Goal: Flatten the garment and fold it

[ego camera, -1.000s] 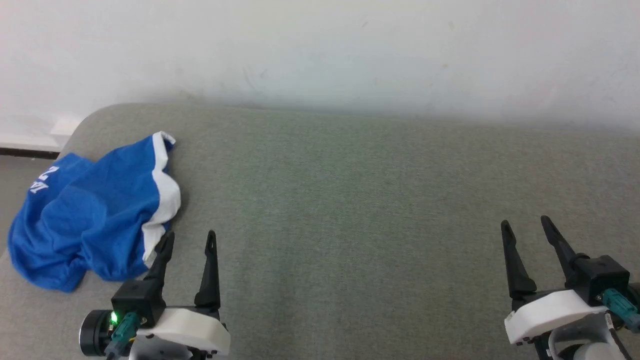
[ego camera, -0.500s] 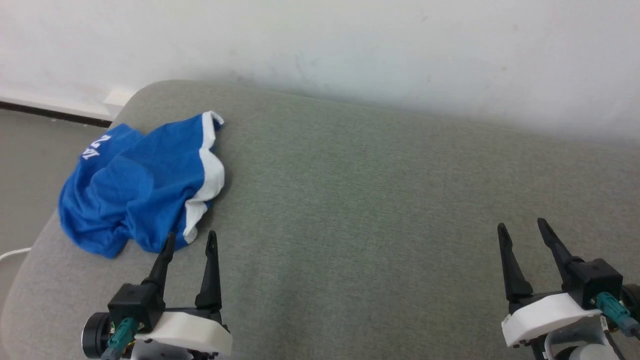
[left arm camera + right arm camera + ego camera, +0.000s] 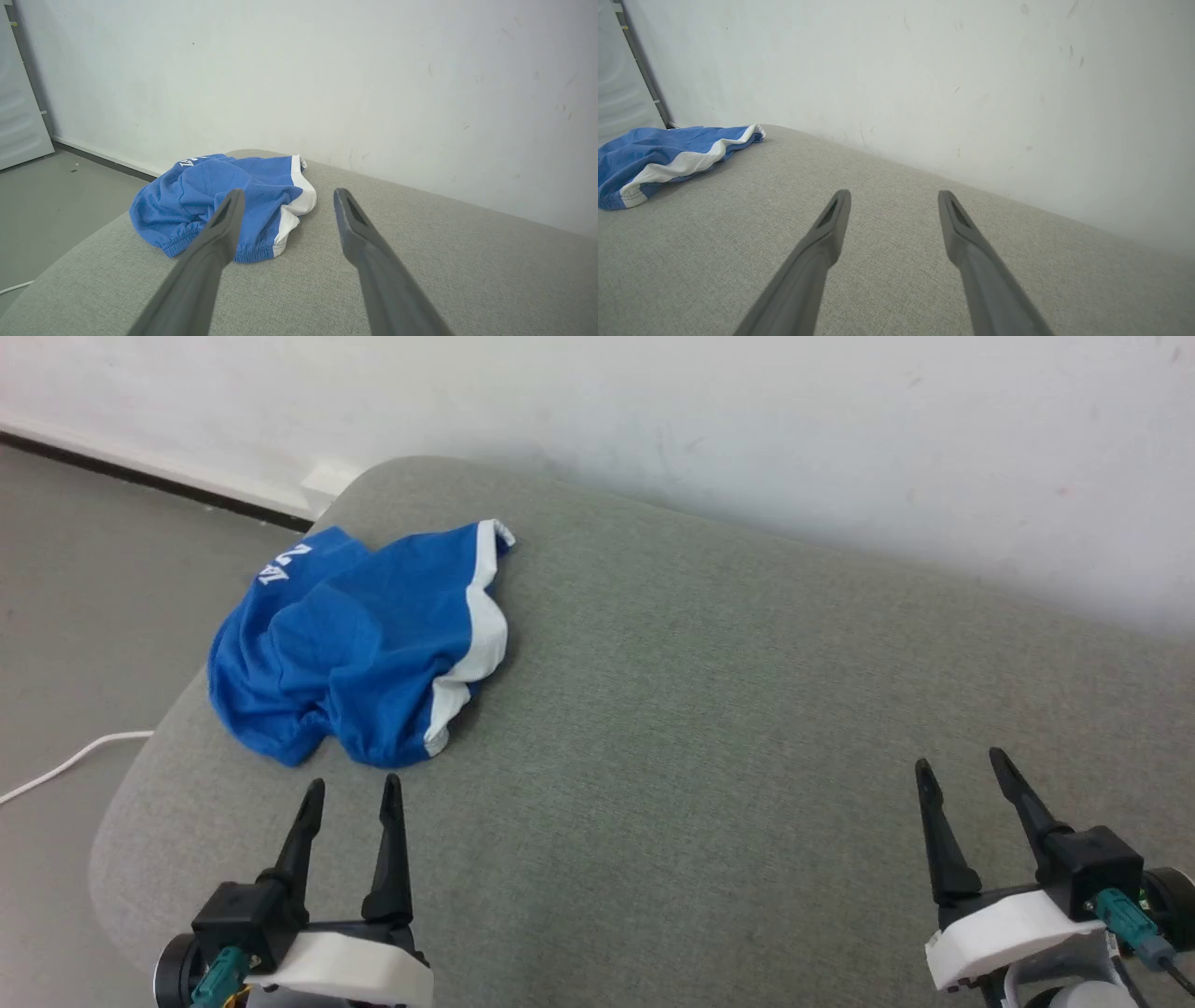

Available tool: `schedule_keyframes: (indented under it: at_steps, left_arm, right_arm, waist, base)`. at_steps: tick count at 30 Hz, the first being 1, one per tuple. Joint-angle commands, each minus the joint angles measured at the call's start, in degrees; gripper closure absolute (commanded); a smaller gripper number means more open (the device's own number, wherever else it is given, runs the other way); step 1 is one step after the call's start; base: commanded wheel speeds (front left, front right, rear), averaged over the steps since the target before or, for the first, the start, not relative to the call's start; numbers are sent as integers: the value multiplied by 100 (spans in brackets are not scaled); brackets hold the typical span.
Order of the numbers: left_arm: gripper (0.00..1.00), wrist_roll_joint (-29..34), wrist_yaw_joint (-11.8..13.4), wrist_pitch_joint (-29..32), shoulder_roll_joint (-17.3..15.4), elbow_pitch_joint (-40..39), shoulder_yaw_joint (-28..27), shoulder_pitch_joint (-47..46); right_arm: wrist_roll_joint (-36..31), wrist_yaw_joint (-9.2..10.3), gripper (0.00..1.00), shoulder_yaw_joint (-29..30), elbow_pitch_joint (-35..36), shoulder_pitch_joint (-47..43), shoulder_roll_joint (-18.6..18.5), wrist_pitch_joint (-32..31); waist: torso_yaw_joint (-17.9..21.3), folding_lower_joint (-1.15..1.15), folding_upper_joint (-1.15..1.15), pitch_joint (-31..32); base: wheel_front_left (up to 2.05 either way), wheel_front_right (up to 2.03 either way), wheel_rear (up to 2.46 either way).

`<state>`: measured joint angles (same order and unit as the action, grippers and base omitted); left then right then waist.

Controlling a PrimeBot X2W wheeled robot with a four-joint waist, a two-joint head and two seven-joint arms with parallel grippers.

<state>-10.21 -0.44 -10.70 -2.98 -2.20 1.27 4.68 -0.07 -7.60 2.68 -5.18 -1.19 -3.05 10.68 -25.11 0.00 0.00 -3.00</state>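
1: One garment (image 3: pixel 359 644), I'm counting. It's lying bunched up in the upper left of the head view, near the rounded left end of the grey cushion (image 3: pixel 709 709). Agreeing?

2: Agreeing. Royal-blue shorts, one white edge band (image 3: pixel 481 644) showing along the right side and one patch of white lettering (image 3: pixel 285 565) at the top. It's sitting crumpled with the elastic hem facing the bottom of the frame, so I'm judging nothing is flattened yet.

1: Grippers?

2: Two, and four dark fingers in all. The left gripper (image 3: pixel 355 784) is hovering at lower left with its jaws spread wide, gripping nothing. It's pointing straight up the frame at the near hem, just short of it and not touching.

1: Why there?

2: I'm guessing it's lining up for a first grab on that hem. In the left wrist view the garment is sitting just beyond the left finger and partly behind it, so the aim is looking close, maybe a little to the right.

1: And the right one?

2: The right gripper (image 3: pixel 961 761) is at lower right, jaws also spread, also carrying nothing. It's hanging over bare cushion, well apart from the garment. In its own wrist view the blue cloth is showing far off at the left edge. I'm reading that as waiting its turn, since flattening is likely needing both.

1: Anything else to count?

2: One white cable (image 3: pixel 65 765) lying on the grey floor (image 3: pixel 84 616) at the left edge, and one white wall (image 3: pixel 653 411) across the top. Cushion is otherwise carrying just the one garment.
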Motion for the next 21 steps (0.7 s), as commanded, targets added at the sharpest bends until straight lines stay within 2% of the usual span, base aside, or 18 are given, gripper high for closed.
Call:
schedule_keyframes:
  at_steps: [1,21]
  left_arm:
    - [0,-65,46,-57,8,-33,18,88]
    - [0,-272,59,-296,10,-28,50,316]
  right_arm:
    - [-45,8,0,-27,-36,32,12,58]
    - [-60,10,0,-149,-244,-5,15,297]
  waist:
    - [-181,0,0,-24]
    - [-1113,0,0,89]
  base:
    - [0,0,0]
    - [0,0,0]
